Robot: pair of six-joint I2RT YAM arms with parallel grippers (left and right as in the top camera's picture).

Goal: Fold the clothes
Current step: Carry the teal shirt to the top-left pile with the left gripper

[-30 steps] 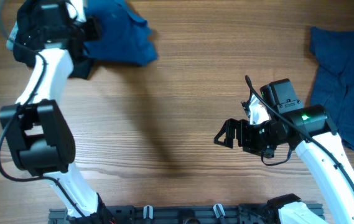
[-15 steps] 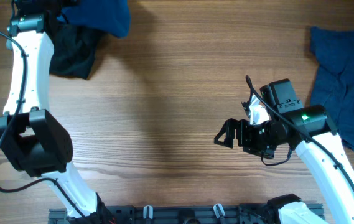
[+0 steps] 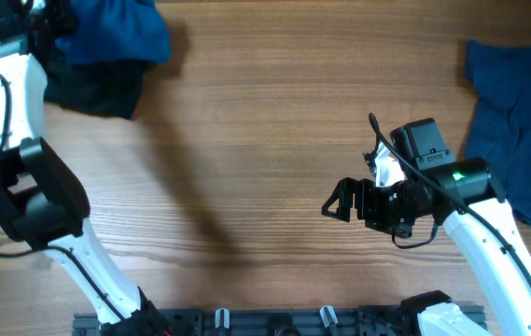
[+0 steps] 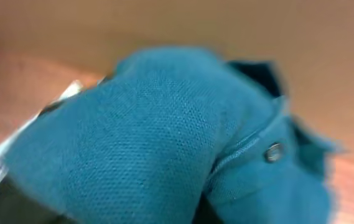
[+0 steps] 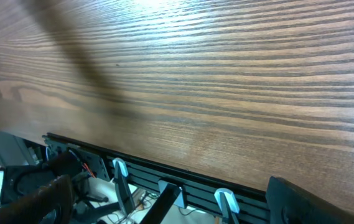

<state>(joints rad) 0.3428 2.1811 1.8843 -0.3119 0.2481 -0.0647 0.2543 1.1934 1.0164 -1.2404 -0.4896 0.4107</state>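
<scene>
A teal polo shirt [image 3: 116, 33] hangs bunched from my left gripper [image 3: 46, 19] at the far left corner of the table, over a black garment [image 3: 97, 89]. In the left wrist view the teal shirt [image 4: 164, 137] fills the frame with a collar button showing, and it hides my fingers. My right gripper [image 3: 336, 201] is open and empty above bare wood at centre right. Its fingers frame the table's front edge in the right wrist view [image 5: 173, 199]. A dark blue garment [image 3: 517, 121] lies spread at the right edge.
The wooden table [image 3: 274, 112] has a black rail with clips [image 5: 164, 180] along its front edge. The black garment lies crumpled at the far left, under the teal shirt.
My left arm has swung further left and back, carrying the teal shirt from beside the black garment to over it. The right arm has not moved.
</scene>
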